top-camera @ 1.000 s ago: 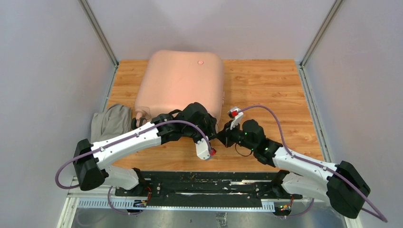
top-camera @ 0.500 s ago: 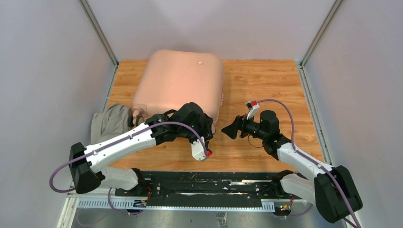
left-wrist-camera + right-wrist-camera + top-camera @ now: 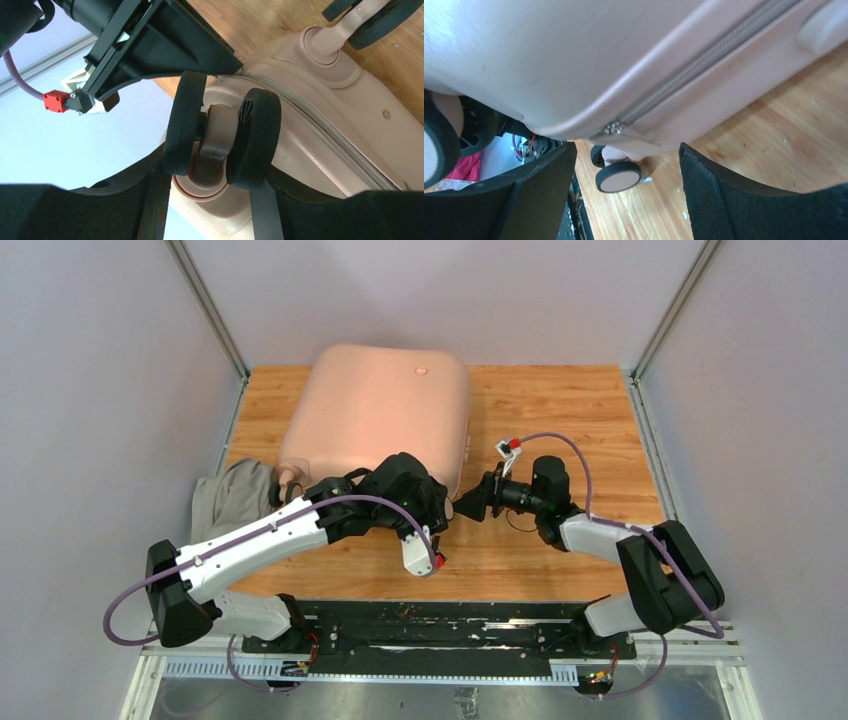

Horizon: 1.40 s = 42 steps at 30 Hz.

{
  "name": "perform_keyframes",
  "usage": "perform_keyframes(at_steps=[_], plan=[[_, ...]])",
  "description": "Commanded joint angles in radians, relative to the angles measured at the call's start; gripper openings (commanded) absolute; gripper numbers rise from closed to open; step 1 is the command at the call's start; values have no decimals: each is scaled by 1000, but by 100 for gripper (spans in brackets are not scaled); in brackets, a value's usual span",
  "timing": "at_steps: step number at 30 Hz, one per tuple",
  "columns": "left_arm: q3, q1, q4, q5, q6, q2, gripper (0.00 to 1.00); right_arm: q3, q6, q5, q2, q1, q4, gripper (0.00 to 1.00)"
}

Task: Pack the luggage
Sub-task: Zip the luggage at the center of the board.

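Note:
The luggage point(image 3: 380, 410), a pale pink hard-shell suitcase, lies closed on the wooden table. My left gripper point(image 3: 428, 508) is at its near right corner. In the left wrist view its black fingers point(image 3: 130, 200) press on both sides of a double black wheel point(image 3: 222, 135). My right gripper point(image 3: 470, 502) stands open just right of that corner, pointing left. In the right wrist view its fingers point(image 3: 734, 195) are spread below the zipper pull point(image 3: 616, 127), with another wheel point(image 3: 619, 176) in the gap, untouched.
A grey cloth bundle point(image 3: 232, 495) lies against the suitcase's left side. Bare wooden table point(image 3: 560, 420) stretches to the right of the suitcase. Grey walls close in the table on three sides.
The right gripper opened, drew back to the right, then came in again towards the suitcase's corner, further back than before. The left gripper has kept its hold on the wheel.

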Motion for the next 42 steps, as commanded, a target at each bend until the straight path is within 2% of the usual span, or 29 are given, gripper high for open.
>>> perform_keyframes(at_steps=[1, 10, 20, 24, 29, 34, 37, 40, 42], plan=[[111, 31, 188, -109, -12, -74, 0, 60, 36, -91, 53, -18, 128, 78], [126, 29, 187, -115, -14, -75, 0, 94, 158, -234, 204, -19, 345, 78], [131, 29, 185, -113, 2, -106, 0, 143, 205, -272, 265, -32, 433, 73], [131, 29, 181, -123, -1, -112, 0, 152, 293, -301, 295, -32, 546, 57], [123, 30, 183, -125, 1, -117, 0, 123, 421, -320, 320, -31, 716, 32], [132, 29, 182, -124, -6, -117, 0, 97, 417, -292, 328, -31, 732, 27], [127, 29, 183, -125, -2, -127, 0, 101, 410, -275, 324, -31, 727, 19], [126, 29, 182, -130, -1, -133, 0, 107, 365, -267, 312, -31, 657, 11], [129, 29, 180, -128, -2, -135, 0, 110, 322, -262, 298, -31, 591, 9]])
